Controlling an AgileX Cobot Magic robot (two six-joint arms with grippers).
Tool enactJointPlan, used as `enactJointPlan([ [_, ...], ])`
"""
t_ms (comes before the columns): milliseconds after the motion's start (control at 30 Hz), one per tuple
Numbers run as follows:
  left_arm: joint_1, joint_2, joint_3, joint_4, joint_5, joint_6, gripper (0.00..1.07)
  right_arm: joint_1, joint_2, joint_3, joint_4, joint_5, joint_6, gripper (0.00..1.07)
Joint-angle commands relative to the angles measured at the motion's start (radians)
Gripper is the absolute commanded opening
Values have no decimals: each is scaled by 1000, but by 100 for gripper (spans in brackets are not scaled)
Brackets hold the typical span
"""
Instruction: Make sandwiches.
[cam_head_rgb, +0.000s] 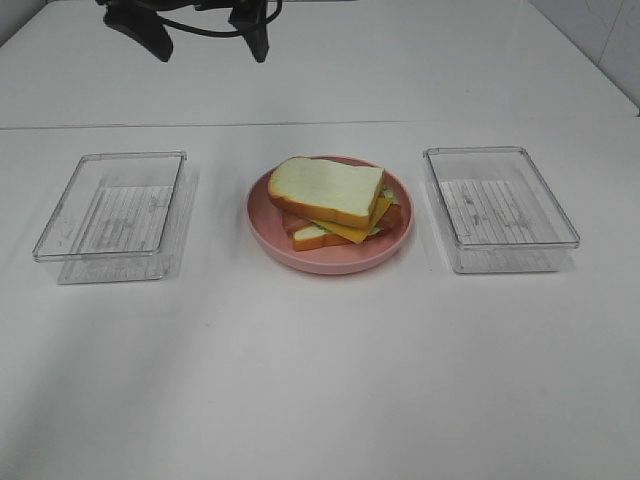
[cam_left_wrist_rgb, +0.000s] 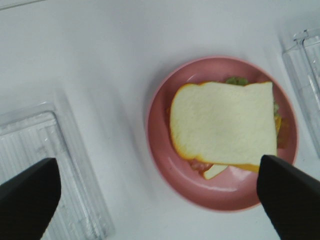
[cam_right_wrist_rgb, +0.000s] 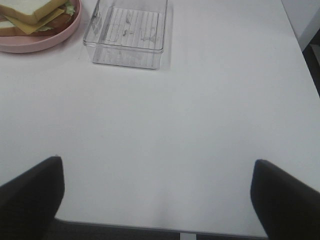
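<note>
- While both arms sit away from the food, the left tray lies well to the left of the pink plate and holds nothing.
- Left gripper hangs above the plate's near-left side, jaws wide apart, nothing between them.
- On the plate the sandwich stands stacked: a top bread slice, a yellow cheese square poking out beneath, a bottom bread slice, with hints of green lettuce and reddish bacon at the edges.
- Stacking looks finished, though the layers sit skewed; little seems left beyond tidying.
- Right tray, right of the plate, is also bare.
- Right gripper hovers over bare table in front of that tray, jaws wide apart, holding nothing.
</note>
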Motion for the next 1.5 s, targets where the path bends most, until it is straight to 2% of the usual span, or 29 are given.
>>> enactJointPlan([
  [33, 0, -122, 151, 63, 104, 42, 101, -6, -32, 2, 3, -3, -6, 99],
  [67, 0, -122, 151, 63, 104, 42, 101, -6, -32, 2, 3, -3, -6, 99],
  [100, 4, -181, 226, 84, 104, 43, 101, -6, -32, 2, 3, -3, -6, 99],
  [133, 4, -181, 226, 84, 104, 43, 101, -6, -32, 2, 3, -3, -6, 99],
  [200, 26, -265, 326, 84, 104, 53, 101, -6, -32, 2, 3, -3, -6, 99],
  [233, 26, -265, 326, 84, 104, 53, 101, -6, -32, 2, 3, -3, -6, 99],
  [267, 57, -325, 396, 84, 104, 53, 101, -6, -32, 2, 3, -3, -6, 99],
  [333, 70, -348, 425, 84, 104, 53, 101, -6, -32, 2, 1, -3, -6, 99],
  [367, 106, -409, 491, 84, 104, 54, 101, -6, -32, 2, 1, -3, -6, 99],
  [400, 106, -409, 491, 84, 104, 54, 101, -6, -32, 2, 1, -3, -6, 99],
  [467, 176, -495, 608, 84, 103, 57, 101, -6, -32, 2, 1, -3, -6, 99],
  [500, 176, -495, 608, 84, 103, 57, 101, -6, -32, 2, 1, -3, -6, 99],
  [567, 244, -584, 719, 84, 102, 83, 101, -6, -32, 2, 1, -3, -6, 99],
  [600, 244, -584, 719, 84, 102, 83, 101, -6, -32, 2, 1, -3, -6, 99],
  [667, 315, -673, 824, 84, 102, 97, 101, -6, -32, 2, 1, -3, -6, 99],
  [700, 315, -673, 824, 84, 102, 97, 101, -6, -32, 2, 1, -3, -6, 99],
  [733, 366, -739, 892, 84, 101, 98, 101, -6, -32, 2, 1, -3, -6, 99],
  [767, 366, -739, 892, 84, 101, 98, 101, -6, -32, 2, 1, -3, -6, 99],
  [800, 404, -805, 950, 84, 85, 95, 101, -6, -32, 2, 1, -3, -6, 99],
  [867, 421, -846, 980, 84, 73, 90, 101, -6, -32, 2, 1, -3, -6, 99],
  [900, 442, -921, 1032, 84, 56, 89, 101, -6, -32, 2, 1, -3, -6, 99],
  [1067, 453, -1090, 1133, 84, 29, 89, 101, -6, -32, 2, 1, -3, -6, 99],
  [1133, 453, -1259, 1216, 84, 0, 91, 101, -6, -32, 2, 1, -3, -6, 99],
  [1167, 453, -1259, 1216, 84, 0, 91, 101, -6, -32, 2, 1, -3, -6, 99],
  [1233, 453, -1390, 1271, 93, -21, 91, 101, -6, -32, 2, 1, -3, -6, 99],
  [1333, 453, -1425, 1290, 97, -24, 91, 101, -6, -32, 2, 1, -3, -6, 99],
  [1400, 453, -1541, 1339, 114, -37, 96, 101, -6, -32, 2, 1, -3, -6, 99],
  [1433, 453, -1541, 1339, 114, -37, 96, 101, -6, -32, 2, 1, -3, -6, 99],
  [1500, 453, -1681, 1398, 121, -37, 89, 101, -6, -32, 2, 1, -3, -6, 99],
])
